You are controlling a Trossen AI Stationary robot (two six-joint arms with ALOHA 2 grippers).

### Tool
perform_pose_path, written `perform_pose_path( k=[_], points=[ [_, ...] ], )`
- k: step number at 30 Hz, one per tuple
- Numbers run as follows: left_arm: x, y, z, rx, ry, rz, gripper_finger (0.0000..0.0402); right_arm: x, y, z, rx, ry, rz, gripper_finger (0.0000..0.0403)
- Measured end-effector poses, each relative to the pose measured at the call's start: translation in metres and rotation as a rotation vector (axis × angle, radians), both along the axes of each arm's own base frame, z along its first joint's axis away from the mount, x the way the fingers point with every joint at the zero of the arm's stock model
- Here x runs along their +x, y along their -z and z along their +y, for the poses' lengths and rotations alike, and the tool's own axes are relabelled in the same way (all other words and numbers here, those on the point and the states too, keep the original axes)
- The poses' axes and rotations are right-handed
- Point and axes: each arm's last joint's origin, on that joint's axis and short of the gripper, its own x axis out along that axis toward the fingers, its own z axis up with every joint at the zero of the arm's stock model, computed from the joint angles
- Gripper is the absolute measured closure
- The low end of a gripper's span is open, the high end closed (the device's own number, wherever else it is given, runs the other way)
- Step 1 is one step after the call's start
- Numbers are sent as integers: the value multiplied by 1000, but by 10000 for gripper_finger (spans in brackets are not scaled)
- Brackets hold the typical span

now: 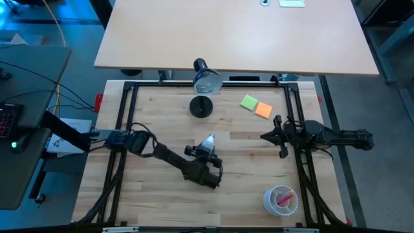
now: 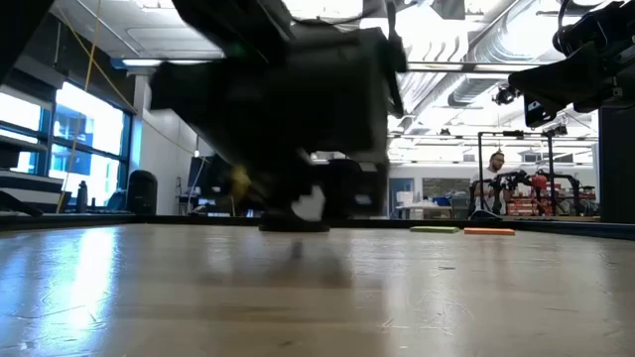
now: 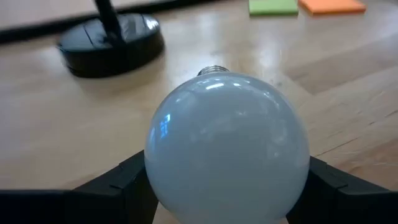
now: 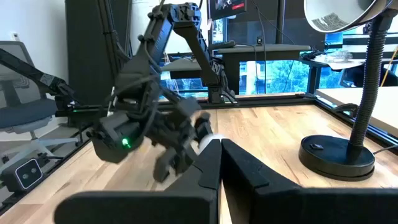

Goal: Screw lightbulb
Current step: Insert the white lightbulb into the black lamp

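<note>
1. Lightbulb (image 3: 227, 146) at centre frame in the left wrist view, its frosted globe filling the space between the left gripper (image 1: 206, 153)'s two dark fingers (image 3: 121, 183); the pads flank the globe on both sides, jaws set wide around it.

2. Seen from above, the bulb (image 1: 207, 144) is held over the wooden table (image 1: 162, 116) just below the middle of the frame, silvery screw base (image 3: 213, 70) pointing toward the top of the picture, away from the gripper and roughly toward the lamp. Holding the globe rather than the thread leaves the base free for the socket, in all likelihood the reason for this approach.

3. Black desk lamp (image 1: 204, 83) at upper centre, round base (image 1: 200, 107) on the table and its shade (image 1: 207, 84) open toward the camera, well apart from the bulb.

4. Right gripper (image 1: 270, 136) at centre right, fingers closed on nothing, waiting clear of the work.

5. Green and orange sticky notes (image 1: 256, 106) upper right of centre; clear plastic cup (image 1: 281, 200) at lower right, both out of the path.
</note>
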Motion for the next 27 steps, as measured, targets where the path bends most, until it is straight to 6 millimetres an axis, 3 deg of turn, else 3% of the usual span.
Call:
perform_pose_path(
  k=[10,15,20,27],
  points=[
    [-50,8,-43,84,52,-425,141,0,0,0,0,0,0,396],
    [-65,5,-64,54,107,-465,140,0,0,0,0,0,0,396],
    [-73,-17,-80,45,160,-470,143,0,0,0,0,0,0,396],
    [-87,-79,-104,9,275,-363,155,0,0,0,0,0,0,396]
  ],
)
